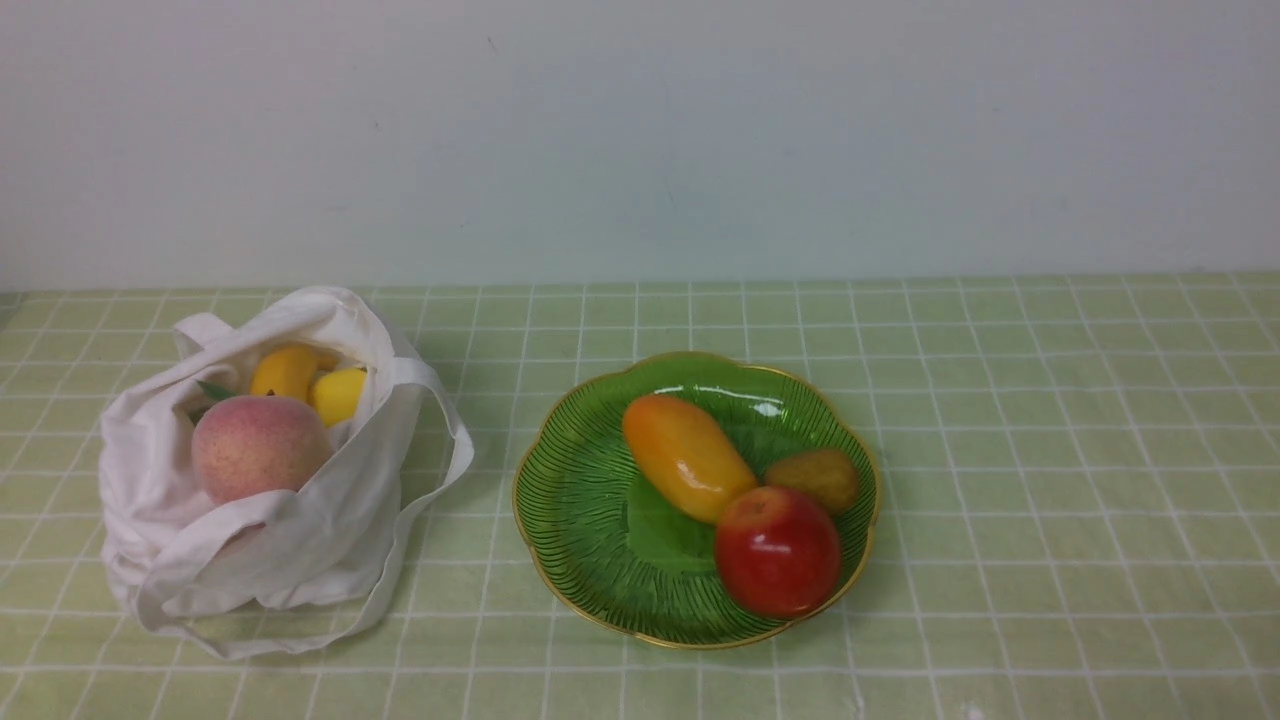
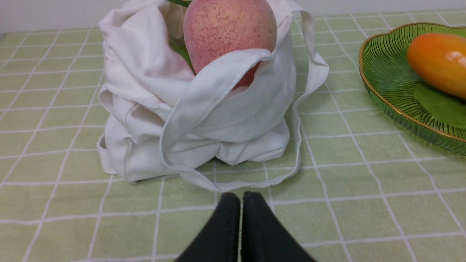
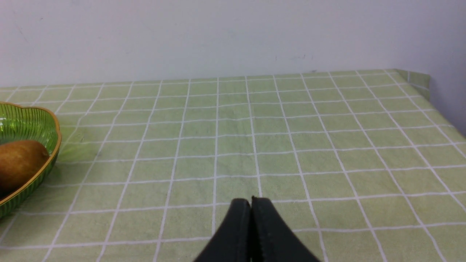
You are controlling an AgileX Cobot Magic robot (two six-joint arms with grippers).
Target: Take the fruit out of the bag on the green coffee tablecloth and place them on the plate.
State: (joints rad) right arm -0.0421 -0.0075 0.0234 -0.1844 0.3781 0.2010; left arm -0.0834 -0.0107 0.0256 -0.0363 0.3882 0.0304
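At frame centre, the plate [image 1: 560, 500] holds mango [image 1: 686, 456], kiwi [image 1: 816, 477] and apple [image 1: 777, 551]. At left, peach [image 1: 258, 446] and yellow pieces [image 1: 310, 385] remain bagged [image 1: 300, 560]. Both grippers [image 2: 240, 198] [image 3: 251, 203] have jaws together, empty.

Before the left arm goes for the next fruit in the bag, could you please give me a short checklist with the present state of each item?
1. Left gripper free: ok, fingers together, holding nothing.
2. Right gripper out of the way: ok, shut over bare tablecloth, beside the plate.
3. Peach reachable: ok, on top in the bag mouth, though a handle strap drapes across its front.
4. Room on the plate: ok, mango, kiwi and apple leave its left part bare.
5. Yellow pieces behind the peach: in the bag.
6. More fruit underneath: cannot tell.
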